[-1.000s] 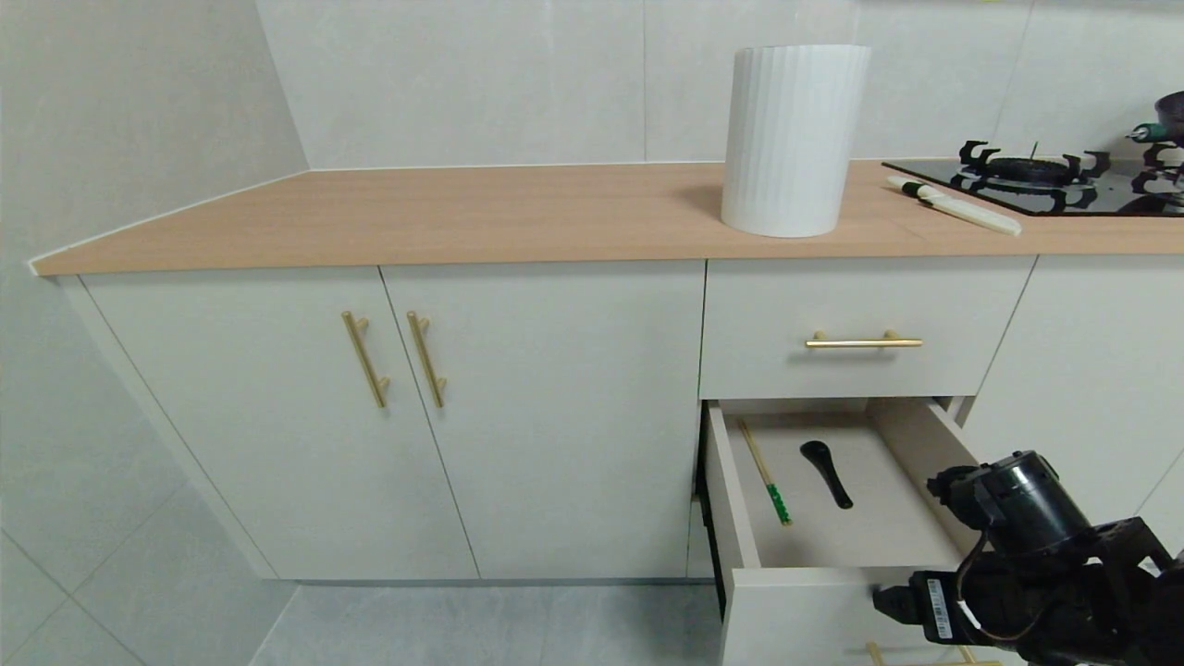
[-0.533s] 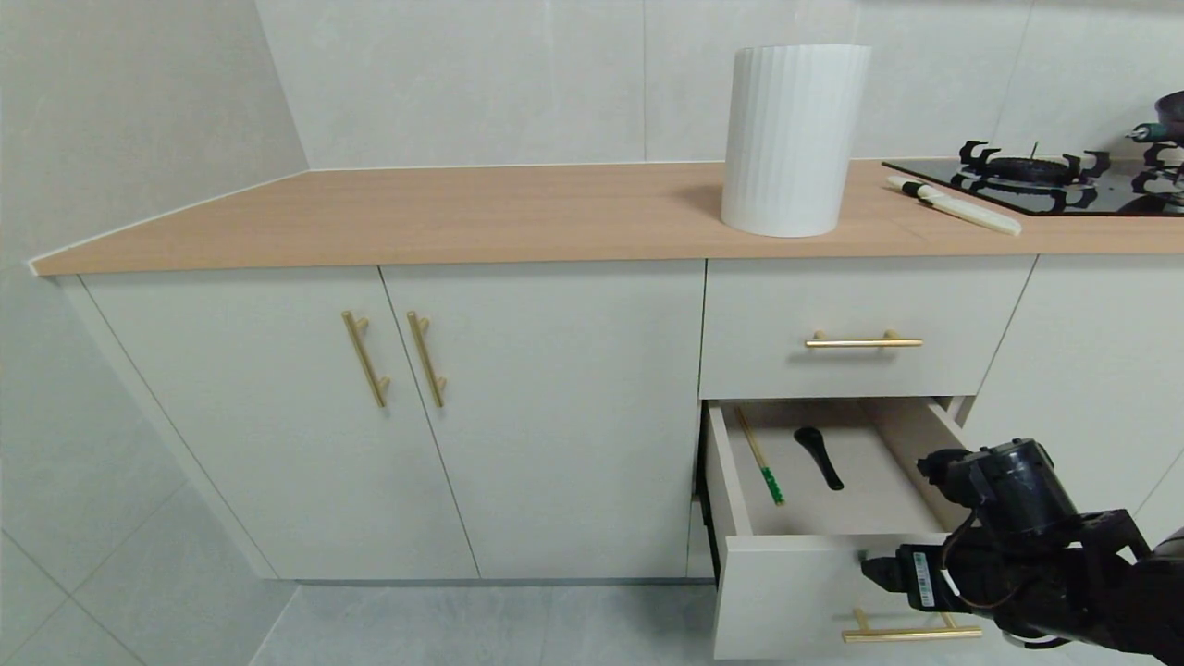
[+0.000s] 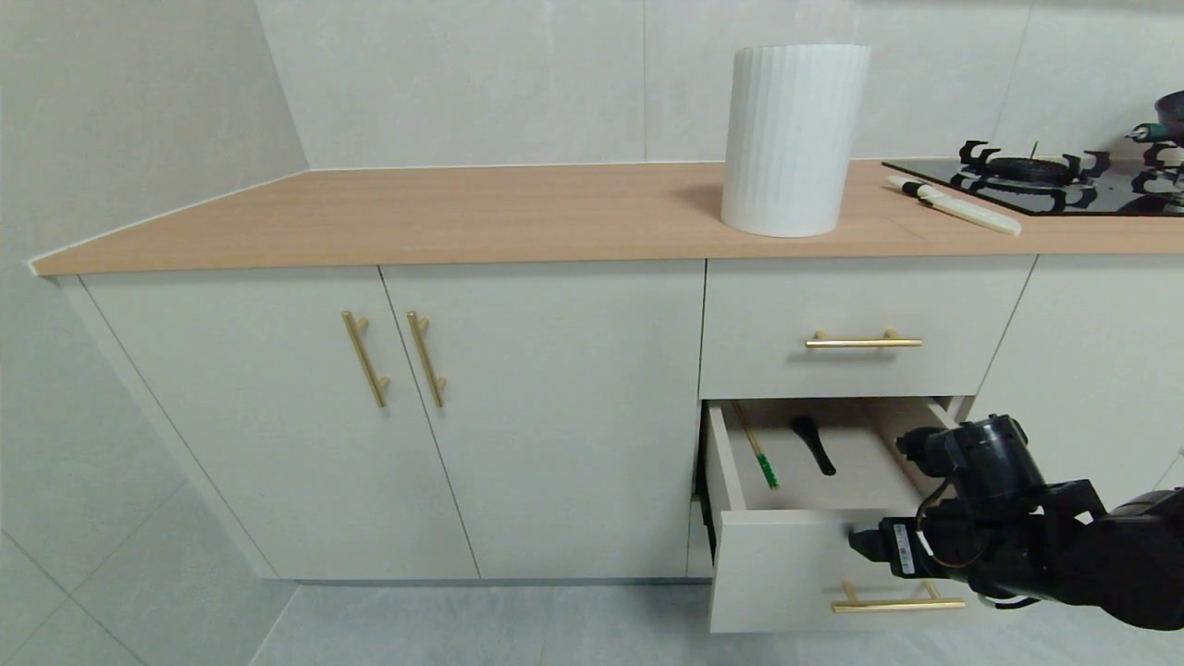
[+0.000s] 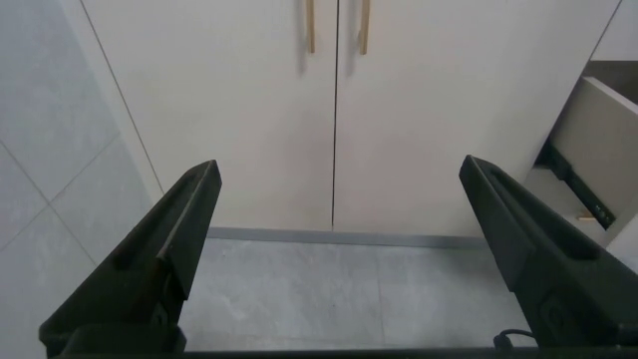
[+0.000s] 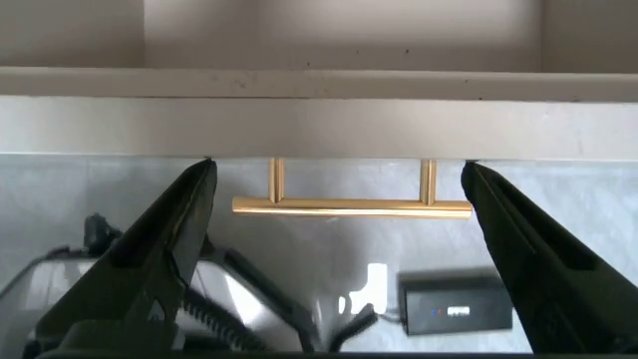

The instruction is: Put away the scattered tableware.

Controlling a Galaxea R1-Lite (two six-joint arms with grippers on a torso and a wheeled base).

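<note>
The right arm (image 3: pixel 1091 555) sits low on the right side, its forearm nearly level, with a black cylindrical housing standing up from the wrist. The right hand (image 3: pixel 865 544) points straight at the front panel of the lower drawer (image 3: pixel 786 578), its fingers (image 5: pixel 169 239) spread wide with the tips up against the panel. The left hand (image 4: pixel 339 179) is held low, with its fingers (image 4: pixel 159 259) also spread wide apart.
</note>
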